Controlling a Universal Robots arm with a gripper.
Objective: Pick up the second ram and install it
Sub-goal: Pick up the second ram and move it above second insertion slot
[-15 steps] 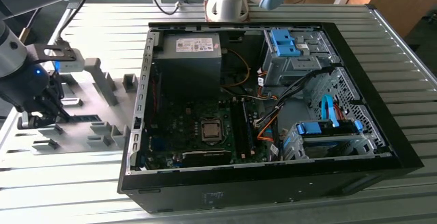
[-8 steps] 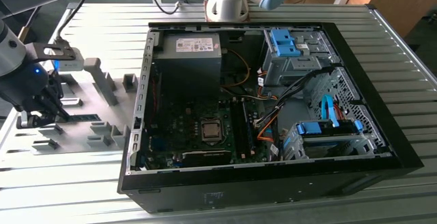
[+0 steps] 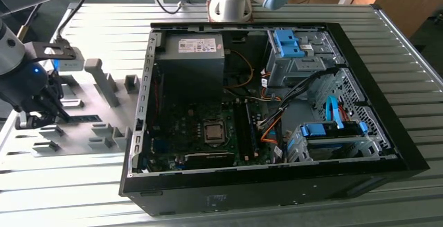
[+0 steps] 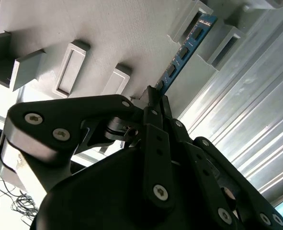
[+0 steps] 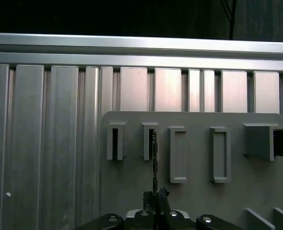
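Observation:
The second ram (image 4: 184, 52) is a thin blue circuit-board stick with dark chips. It is held on edge above the grey fixture plate (image 3: 83, 89), and its far end is over the grey fixture blocks (image 4: 213, 45). My gripper (image 4: 154, 93) is shut on the stick's near end, one finger on each flat side. The first wrist view shows the ram (image 5: 154, 163) edge-on, running from the gripper (image 5: 155, 195) up to a slot block. In the exterior view the gripper (image 3: 61, 117) is low over the plate at the exterior view's left, with the ram (image 3: 86, 117) reaching out from it toward the case.
An open black computer case (image 3: 387, 149) lies on the ribbed aluminium table (image 3: 415, 71). Inside are the motherboard (image 3: 201, 115), memory slots (image 3: 242, 128), a power supply (image 3: 194, 45) and blue drive-bay clips (image 3: 285, 40). Several grey blocks (image 3: 104, 79) rise from the plate. A second arm's base (image 3: 232, 1) stands behind the case.

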